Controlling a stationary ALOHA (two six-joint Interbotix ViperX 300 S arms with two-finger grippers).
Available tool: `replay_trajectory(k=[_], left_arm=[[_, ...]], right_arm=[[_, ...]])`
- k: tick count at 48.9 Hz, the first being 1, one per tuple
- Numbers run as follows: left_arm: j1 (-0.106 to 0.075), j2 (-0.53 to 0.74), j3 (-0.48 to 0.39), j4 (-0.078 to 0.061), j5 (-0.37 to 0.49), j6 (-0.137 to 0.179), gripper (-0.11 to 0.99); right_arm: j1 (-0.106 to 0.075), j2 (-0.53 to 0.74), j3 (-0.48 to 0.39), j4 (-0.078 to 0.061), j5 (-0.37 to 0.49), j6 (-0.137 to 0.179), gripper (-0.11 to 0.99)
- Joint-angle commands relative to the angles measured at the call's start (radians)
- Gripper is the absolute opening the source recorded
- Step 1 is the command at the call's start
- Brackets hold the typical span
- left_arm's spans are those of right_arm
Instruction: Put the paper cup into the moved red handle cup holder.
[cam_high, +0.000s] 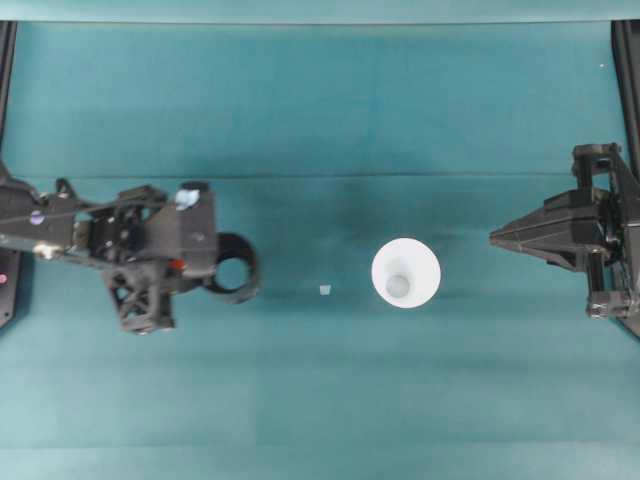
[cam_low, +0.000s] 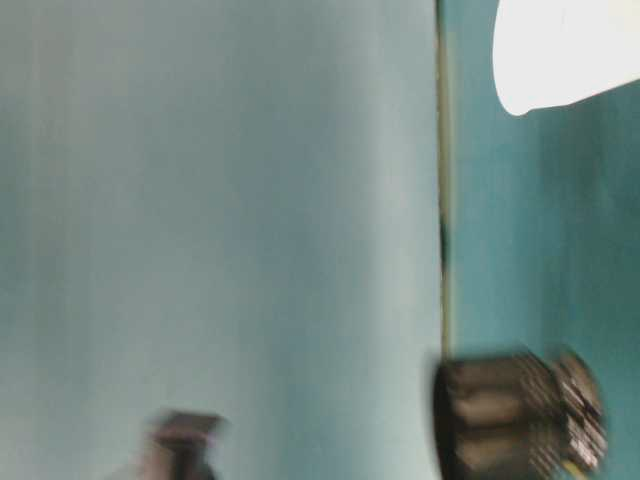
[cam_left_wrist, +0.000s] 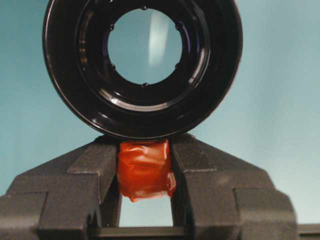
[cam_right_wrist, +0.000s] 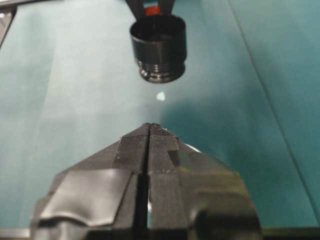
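While the left tool (cam_left_wrist: 145, 170) pinches the red handle cup holder (cam_high: 234, 268) by its tab, the right tool (cam_right_wrist: 149, 126) sits pressed together, well apart from the paper cup (cam_high: 406, 273) upright on the surface (cam_high: 320, 390).

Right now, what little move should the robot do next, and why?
Probably carry the cup holder right, towards the paper cup, with the left tool. The left tool already grips the red handle of the cup holder, lifted off the table, while the cup stands alone and the right tool's jaws are closed.
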Motion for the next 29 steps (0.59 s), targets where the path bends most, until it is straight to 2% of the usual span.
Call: replay_trajectory(k=[1,11,16,29], left_arm=[[-0.002,0.028,-0.08,0.005,0.008,0.02,0.27],[0.002,0.126,-0.202,0.005,0.029,0.107,0.27],[0.003,0.175,-0.255,0.005,0.029,0.141,0.27],[0.005,0.255,-0.31,0.005,0.028,0.149,0.27]], right_arm=[[-0.002,0.005,-0.012,0.003,-0.008,0.009,-0.11],[-0.002,0.005,-0.014,0.003,-0.009,0.009,-0.11],[-0.002,0.005,-0.014,0.003,-0.011,0.009,-0.11],[-0.002,0.005,-0.014,0.003,-0.012,0.009,-0.11]])
